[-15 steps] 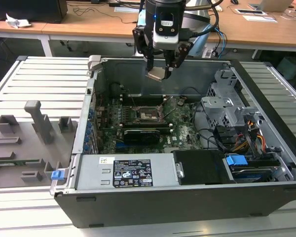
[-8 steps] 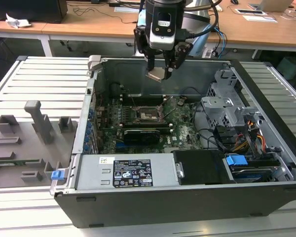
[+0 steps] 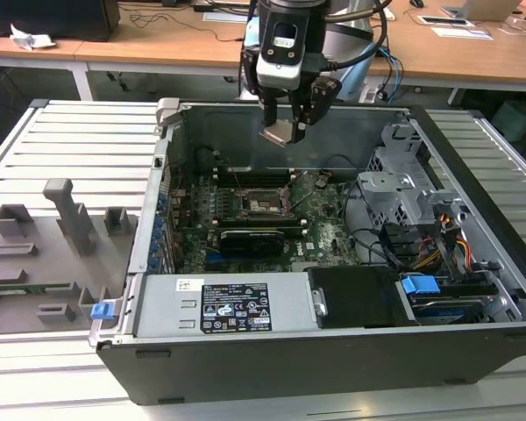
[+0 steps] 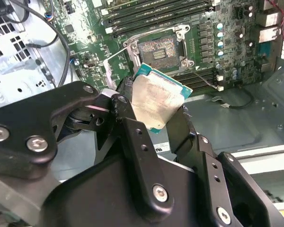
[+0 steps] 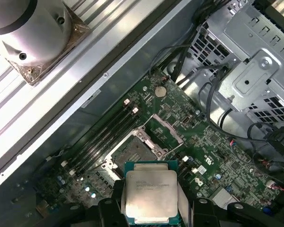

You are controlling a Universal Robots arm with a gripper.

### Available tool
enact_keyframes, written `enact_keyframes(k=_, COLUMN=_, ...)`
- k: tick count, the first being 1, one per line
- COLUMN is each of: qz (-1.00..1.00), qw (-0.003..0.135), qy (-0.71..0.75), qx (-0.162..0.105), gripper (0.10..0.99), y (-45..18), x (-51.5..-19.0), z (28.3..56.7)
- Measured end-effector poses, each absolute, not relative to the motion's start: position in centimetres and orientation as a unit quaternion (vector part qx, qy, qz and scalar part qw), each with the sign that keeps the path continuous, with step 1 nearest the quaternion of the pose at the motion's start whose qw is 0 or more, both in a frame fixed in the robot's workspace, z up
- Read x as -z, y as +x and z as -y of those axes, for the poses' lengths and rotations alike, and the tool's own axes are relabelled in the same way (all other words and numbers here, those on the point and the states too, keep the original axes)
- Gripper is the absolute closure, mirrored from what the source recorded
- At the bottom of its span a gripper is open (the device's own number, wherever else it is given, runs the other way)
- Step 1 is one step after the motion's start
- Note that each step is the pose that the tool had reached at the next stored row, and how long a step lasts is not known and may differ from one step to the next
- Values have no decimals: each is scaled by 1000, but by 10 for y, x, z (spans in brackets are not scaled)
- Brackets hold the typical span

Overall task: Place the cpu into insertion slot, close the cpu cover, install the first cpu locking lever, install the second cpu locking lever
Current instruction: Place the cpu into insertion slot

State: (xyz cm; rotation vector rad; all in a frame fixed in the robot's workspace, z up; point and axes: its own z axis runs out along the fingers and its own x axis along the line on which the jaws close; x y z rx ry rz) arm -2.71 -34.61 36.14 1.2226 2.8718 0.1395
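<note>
The fingers [image 4: 128,124] clamp the cpu [image 4: 156,101], tilted, above the slot [image 4: 161,47]; lowered askew it could seat crooked and jam

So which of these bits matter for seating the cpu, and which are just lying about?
Job: cpu, held in the end effector; insertion slot, uncovered; cpu cover, open.
Lying about: memory slots; drive cage; power supply; grey fixture tray.

The cpu [image 3: 279,133] between fingers [image 3: 270,114], above insertion slot [image 3: 261,204]
</note>
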Motion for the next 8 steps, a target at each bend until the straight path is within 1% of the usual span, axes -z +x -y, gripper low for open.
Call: enact_keyframes(k=8, qz=-903, qw=10, qy=427, qx=-44, gripper=557, y=-27, x=-360, z=346)
